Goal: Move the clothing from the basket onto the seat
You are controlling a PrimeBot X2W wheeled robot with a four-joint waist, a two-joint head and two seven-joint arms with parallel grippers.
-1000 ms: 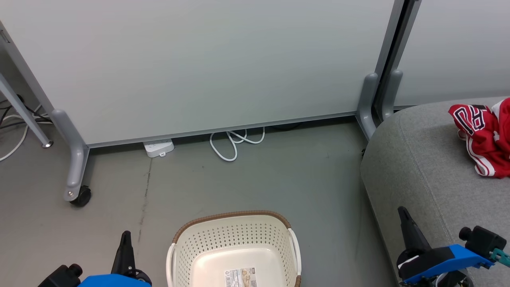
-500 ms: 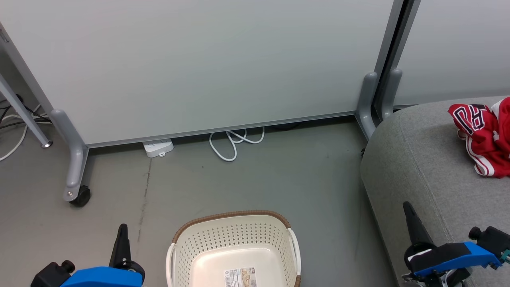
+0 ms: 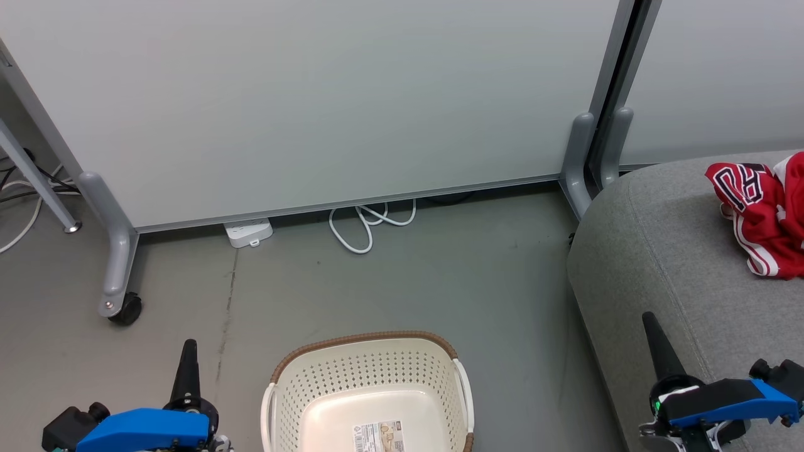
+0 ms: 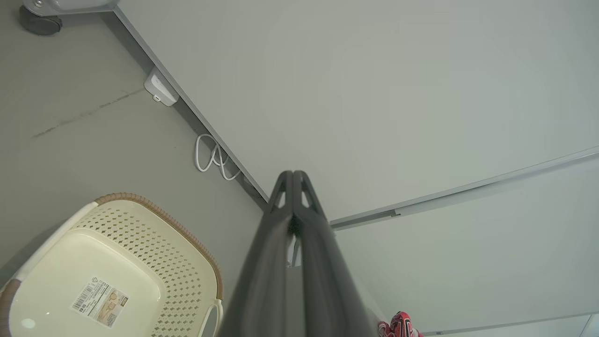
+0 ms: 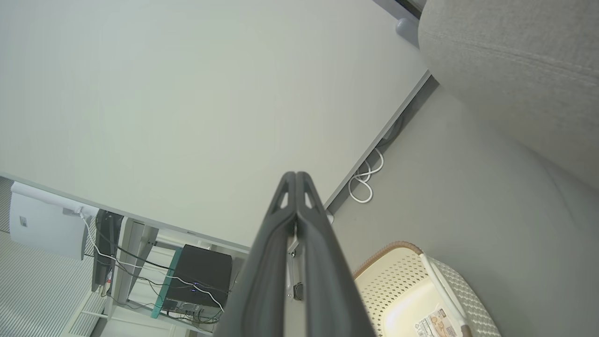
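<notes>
I see basket (image 3: 366, 339) with nothing inside, label (image 3: 379, 436) on base showing. Clothing (image 3: 761, 216) lies bunched on seat (image 3: 653, 251), far right, so I judge job done. Left tool (image 3: 189, 346) pinched closed, holding nothing, parked left of basket. Right tool (image 3: 649, 323) likewise closed, holding nothing, over seat's near edge. Open floor (image 3: 440, 276) ahead; panel (image 3: 314, 94) and cable (image 3: 367, 229) well apart from basket. I'd mind seat's rounded corner beside right arm.

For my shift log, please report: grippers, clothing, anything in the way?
Left gripper shut, empty; right gripper shut, empty. Red clothing lies on the seat; visible inside of the basket bare. No obstacle seen between basket and seat.
</notes>
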